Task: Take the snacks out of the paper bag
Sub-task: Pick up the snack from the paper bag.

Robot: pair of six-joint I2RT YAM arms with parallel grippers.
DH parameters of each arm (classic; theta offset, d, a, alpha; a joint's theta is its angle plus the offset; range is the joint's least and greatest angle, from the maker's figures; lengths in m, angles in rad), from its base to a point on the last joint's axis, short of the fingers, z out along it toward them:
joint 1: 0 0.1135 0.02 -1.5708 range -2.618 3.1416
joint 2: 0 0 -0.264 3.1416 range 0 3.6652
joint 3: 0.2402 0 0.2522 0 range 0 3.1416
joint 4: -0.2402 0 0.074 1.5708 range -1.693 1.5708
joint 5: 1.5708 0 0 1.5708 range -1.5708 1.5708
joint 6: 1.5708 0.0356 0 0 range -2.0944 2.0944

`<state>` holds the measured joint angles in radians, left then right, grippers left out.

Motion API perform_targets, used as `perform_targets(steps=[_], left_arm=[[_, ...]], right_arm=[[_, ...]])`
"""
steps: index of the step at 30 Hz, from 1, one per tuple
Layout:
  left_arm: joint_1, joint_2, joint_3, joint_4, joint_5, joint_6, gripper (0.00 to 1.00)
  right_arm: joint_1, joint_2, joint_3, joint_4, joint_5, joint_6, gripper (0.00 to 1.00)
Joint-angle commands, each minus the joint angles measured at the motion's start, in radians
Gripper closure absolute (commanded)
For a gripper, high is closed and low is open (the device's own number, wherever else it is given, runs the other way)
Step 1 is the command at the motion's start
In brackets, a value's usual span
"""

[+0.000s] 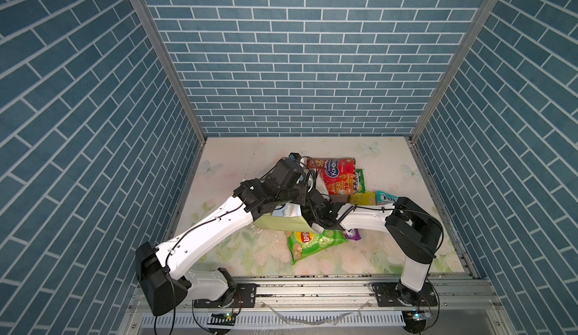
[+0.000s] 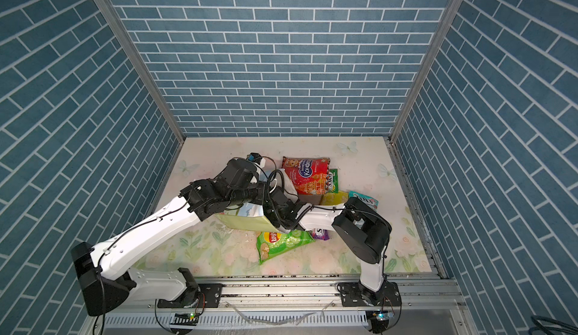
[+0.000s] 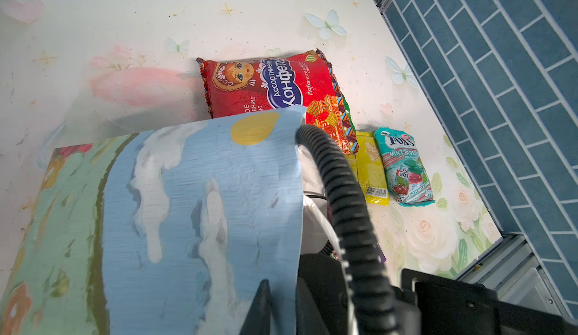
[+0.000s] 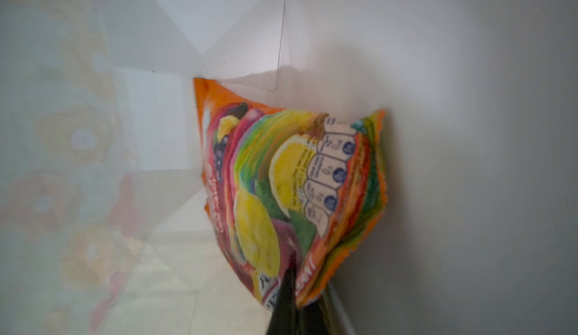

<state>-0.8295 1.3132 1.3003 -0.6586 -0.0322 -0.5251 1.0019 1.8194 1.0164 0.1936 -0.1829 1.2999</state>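
Orange foil printed with lemons and berries shows deep inside the paper bag [image 4: 438, 67]. This orange packet [image 4: 297, 192] leans against the white inner wall, and the right gripper [image 4: 305, 299] is clamped on its near corner, dark fingers pinching the crimped edge. The bag lies on its side on the floral surface [image 1: 237, 161]. Its pale green side panel faces the robot in both top views, and its mouth is turned toward the right arm, whose wrist goes into it. The left gripper [image 3: 264, 305] is closed on the bag's sky-printed upper wall by the mouth; only one dark finger shows on the outside. Out on the surface, the green Lay's packet [image 1: 312, 242] lies just in front of the bag, with the purple packet [image 1: 353, 234] beside it, partly under the right arm. The red packet [image 1: 334, 177] lies behind the bag, with the small green packet [image 1: 359, 181] tucked against its edge. The yellow packet [image 1: 362, 198] and teal-white Fox's packet [image 1: 386, 197] lie side by side near the right arm's elbow.
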Motion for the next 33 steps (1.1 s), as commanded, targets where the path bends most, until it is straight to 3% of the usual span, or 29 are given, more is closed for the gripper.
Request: perform_targets(steps=[1, 8, 19, 33], left_arm=[[0.005, 0.001, -0.025, -0.036, 0.037, 0.016, 0.83], [0.019, 0.000, -0.042, -0.041, 0.026, 0.026, 0.83], [0.026, 0.006, -0.049, -0.068, 0.011, 0.042, 0.83], [0.027, 0.010, -0.072, -0.094, 0.042, 0.106, 0.83]], right_arm=[[-0.012, -0.086, -0.025, -0.010, 0.042, -0.039, 1.00], [-0.042, -0.183, -0.064, -0.006, 0.058, -0.064, 1.00], [-0.109, -0.355, -0.099, -0.152, 0.141, -0.147, 1.00], [-0.135, -0.408, -0.154, -0.208, 0.134, -0.174, 1.00]])
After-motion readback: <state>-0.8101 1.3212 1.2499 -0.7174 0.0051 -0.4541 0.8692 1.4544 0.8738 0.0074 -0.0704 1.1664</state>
